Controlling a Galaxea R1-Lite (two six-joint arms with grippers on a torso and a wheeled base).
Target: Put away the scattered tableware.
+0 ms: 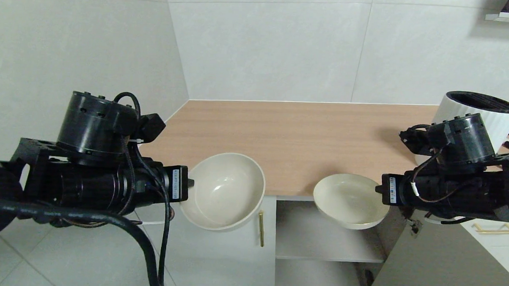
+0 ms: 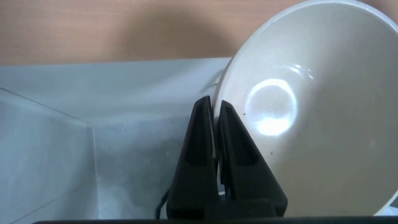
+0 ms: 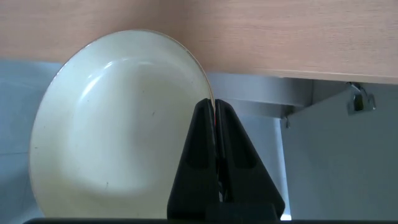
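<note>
1. While both arms hang level in front of the counter (image 1: 288, 131), each one holds a piece of tableware out past its front edge.
2. The left end effector (image 1: 191, 183) has its fingers pressed together on the near rim of a deep cream bowl (image 1: 225, 192); in the left wrist view the rim sits wedged between the two dark fingers.
3. That bowl is held in the air, tilted with its hollow turned upward and toward the robot, partly over the counter edge and partly before a closed cabinet door with a slim gold handle (image 1: 261, 228).
4. The right end effector (image 1: 377, 189) pinches the rim of a shallow cream dish (image 1: 347, 199) in the same way, with the edge caught between its closed fingers.
5. This dish hangs just in front of the counter edge, above the open cabinet with its pale shelf (image 1: 326, 255); the two pieces are apart, side by side.
6. A white ribbed container (image 1: 492, 113) with a dark top stands on the counter behind the right arm.
7. Each wrist carries a small white sticker (image 1: 176, 182) just behind the end effector; its print is too small to read.
</note>
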